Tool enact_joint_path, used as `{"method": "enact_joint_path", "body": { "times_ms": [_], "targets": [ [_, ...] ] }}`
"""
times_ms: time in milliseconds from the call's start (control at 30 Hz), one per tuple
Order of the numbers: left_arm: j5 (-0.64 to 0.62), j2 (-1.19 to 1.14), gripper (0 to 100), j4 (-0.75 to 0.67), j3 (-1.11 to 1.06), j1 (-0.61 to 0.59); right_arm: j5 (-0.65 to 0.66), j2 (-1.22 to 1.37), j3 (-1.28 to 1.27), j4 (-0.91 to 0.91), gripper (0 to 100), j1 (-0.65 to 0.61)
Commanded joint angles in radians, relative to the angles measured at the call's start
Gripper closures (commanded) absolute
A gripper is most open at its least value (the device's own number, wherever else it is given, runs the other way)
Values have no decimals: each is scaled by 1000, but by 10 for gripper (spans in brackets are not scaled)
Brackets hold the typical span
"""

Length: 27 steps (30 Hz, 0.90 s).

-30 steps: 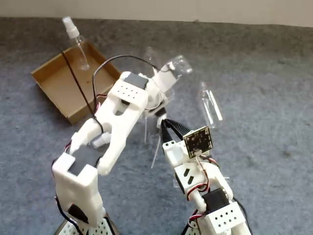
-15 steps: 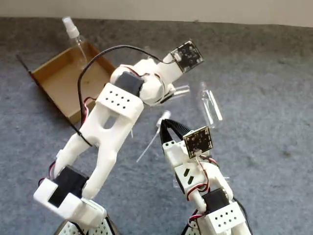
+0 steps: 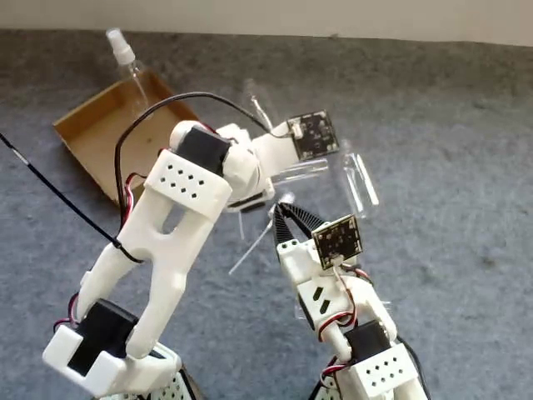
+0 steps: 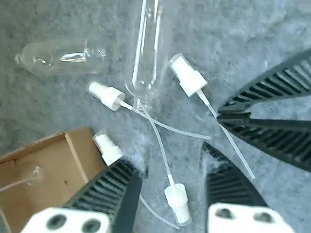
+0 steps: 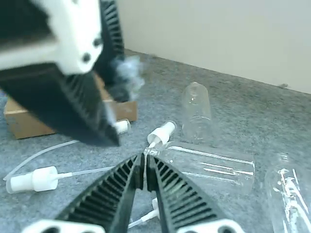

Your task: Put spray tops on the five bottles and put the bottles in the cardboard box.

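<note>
Left tool (image 4: 170, 162) spread wide open, hanging over loose spray tops (image 4: 176, 196) on the grey counter (image 3: 450, 275). Right tool (image 5: 146, 156) pinched shut on the thin tube of one spray top (image 4: 187, 80) (white head just past the tips). At 10 o'clock, cardboard box (image 3: 92, 137) with a capped bottle (image 3: 133, 75) upright in its far corner. Toward 2 o'clock, an uncapped bottle (image 3: 360, 185) lying flat.

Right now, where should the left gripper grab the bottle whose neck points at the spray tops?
Grip the bottle mid-body, from straight above, straddling its width. It lies flat, a long round cylinder; spray tops and tubes crowd the neck end, so a grip there would likely snag.
</note>
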State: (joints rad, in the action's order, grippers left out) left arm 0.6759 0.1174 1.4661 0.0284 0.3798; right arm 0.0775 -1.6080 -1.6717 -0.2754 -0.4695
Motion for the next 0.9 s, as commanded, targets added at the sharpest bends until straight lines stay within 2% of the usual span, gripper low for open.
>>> {"method": "enact_joint_path", "body": {
  "times_ms": [0,367,500,667,867],
  "targets": [
    [12,50,870,69,8,-8,9,-12,-120,19,993,53],
    [12,48,873,81,5,-53,6,-12,-85,47,993,364],
    [12,50,870,130,7,-39,8,-12,-35,108,993,587],
    [18,50,870,204,7,58,3,-12,-30,128,993,858],
    [18,44,870,210,5,176,6,-12,-33,128,993,1130]
  ]
}}
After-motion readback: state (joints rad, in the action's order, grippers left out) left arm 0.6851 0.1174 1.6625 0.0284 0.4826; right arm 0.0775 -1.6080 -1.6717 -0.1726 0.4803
